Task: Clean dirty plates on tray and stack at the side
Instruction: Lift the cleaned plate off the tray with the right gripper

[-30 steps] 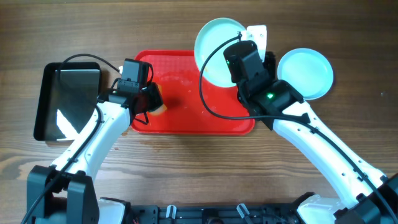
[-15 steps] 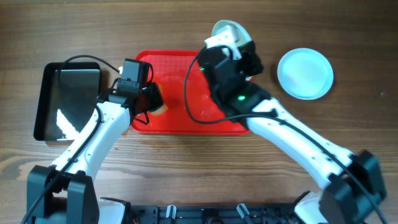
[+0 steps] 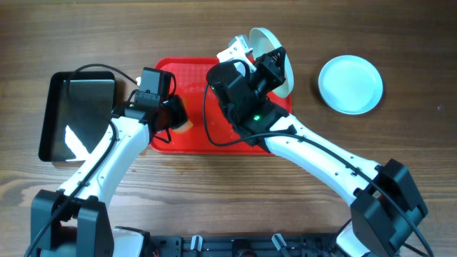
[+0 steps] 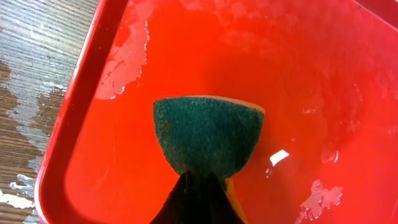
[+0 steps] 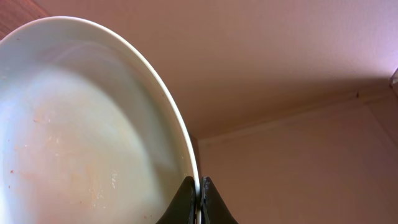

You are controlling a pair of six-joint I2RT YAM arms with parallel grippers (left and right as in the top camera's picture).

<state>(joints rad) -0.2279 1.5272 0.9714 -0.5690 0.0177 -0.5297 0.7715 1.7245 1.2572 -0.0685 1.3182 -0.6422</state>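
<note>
My right gripper is shut on the rim of a pale plate, held on edge above the far right part of the red tray. In the right wrist view the plate shows faint orange specks, with the jaws pinching its rim. My left gripper is shut on a sponge, green side up, held just above the tray's wet left part. A clean plate lies on the table to the right. A third plate is not in view.
A black glossy tray lies left of the red tray. Water patches lie on the red tray and the wood beside it. The right arm's cable loops over the tray.
My right arm swung left with the plate, turning it from nearly face-up to on edge above the tray. The left gripper and sponge have not moved.
</note>
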